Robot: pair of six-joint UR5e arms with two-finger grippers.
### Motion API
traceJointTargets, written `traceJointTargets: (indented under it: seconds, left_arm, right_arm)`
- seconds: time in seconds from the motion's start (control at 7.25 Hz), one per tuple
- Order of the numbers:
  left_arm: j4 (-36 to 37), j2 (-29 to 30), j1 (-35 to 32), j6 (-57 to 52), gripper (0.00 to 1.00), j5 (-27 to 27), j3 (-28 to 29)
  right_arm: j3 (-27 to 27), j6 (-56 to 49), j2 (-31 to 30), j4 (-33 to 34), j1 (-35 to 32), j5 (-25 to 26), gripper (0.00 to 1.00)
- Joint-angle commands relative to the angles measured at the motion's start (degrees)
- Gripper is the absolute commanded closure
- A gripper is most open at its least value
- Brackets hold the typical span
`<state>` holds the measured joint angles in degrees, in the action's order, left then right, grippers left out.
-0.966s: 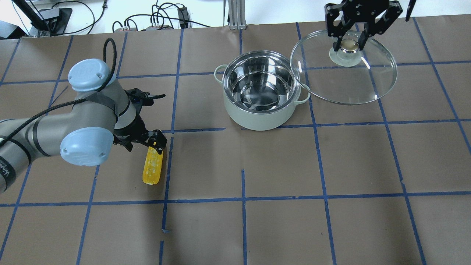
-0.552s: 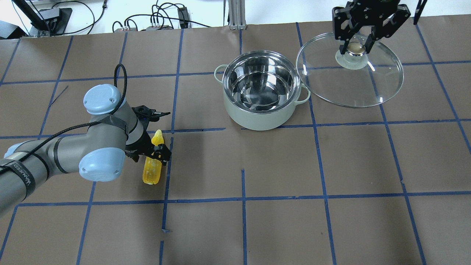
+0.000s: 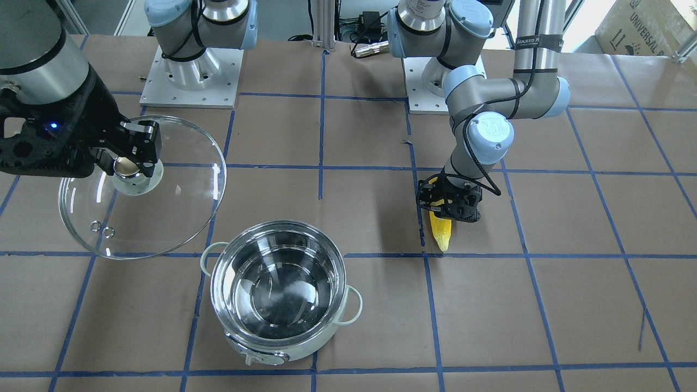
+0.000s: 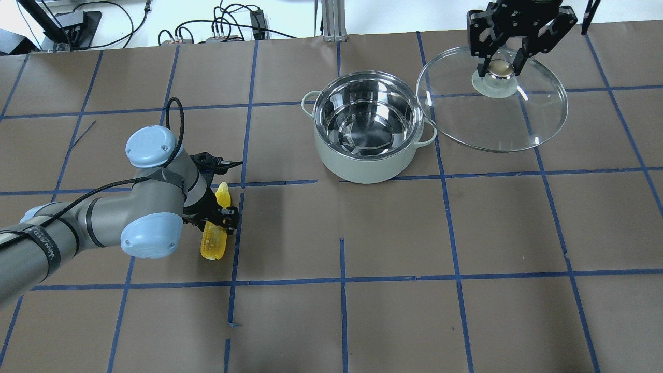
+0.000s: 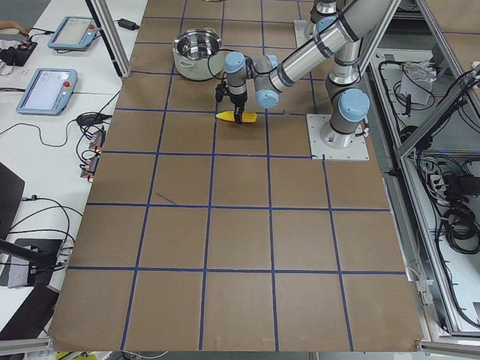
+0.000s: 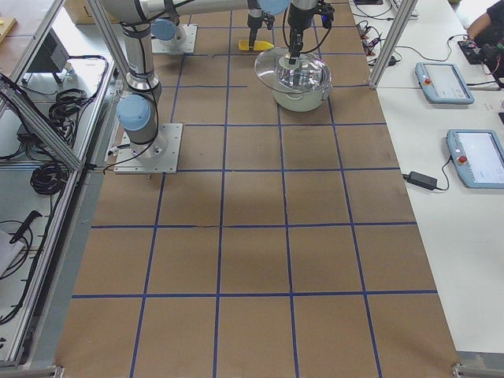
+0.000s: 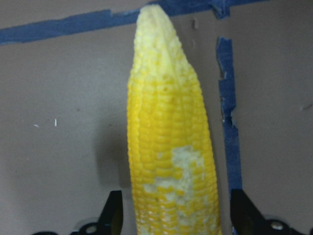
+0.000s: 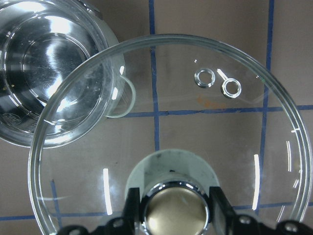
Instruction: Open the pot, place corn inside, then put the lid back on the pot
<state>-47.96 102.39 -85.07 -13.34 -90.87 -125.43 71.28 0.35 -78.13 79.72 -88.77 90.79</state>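
Yellow corn: lies flat on the table, well to the left of the pot. Its thin tip points away from the robot, toward a blue tape line.
Left gripper: is down over the fat half of the corn, with one finger on each side. The jaws are open. There looks to be a thin gap on both sides, so it does not squeeze the corn, but the wrist view cuts off low and it is hard to be sure.
Pot: stands upright near the middle of the table with no lid on. It is shiny inside and has nothing in it.
Lid: clear glass, held up in the air just to the right of the pot. From the right wrist camera its rim sits over the pot's near handle and a bit of the pot's rim. Two small holes are near its edge.
Right gripper: its two fingers are closed tight on the lid's knob and carry the lid.
Table: brown, with blue tape lines making squares.
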Motion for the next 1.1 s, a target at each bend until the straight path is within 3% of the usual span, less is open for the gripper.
traceJointTargets:
  seconds: [0.0, 0.28, 0.55, 0.97]
  left_arm:
    - [-0.4, -0.6, 0.0, 0.1, 0.77, 0.2, 0.4]
    - [-2.1, -1.2, -0.8, 0.7, 0.77, 0.3, 4.7]
    - [-14.6, -1.6, -1.3, 5.2, 0.77, 5.8, 15.4]
    - [-22.5, -0.2, -7.4, 11.4, 0.77, 9.2, 30.5]
  right_arm:
    - [0.0, 0.0, 0.0, 0.0, 0.0, -0.1, 0.68]
    - [0.1, 0.0, -0.1, -0.1, -0.1, -0.1, 0.68]
    - [0.1, 0.0, -0.1, -0.1, -0.1, -0.1, 0.68]
    - [0.2, -0.1, -0.2, -0.3, 0.3, -0.1, 0.68]
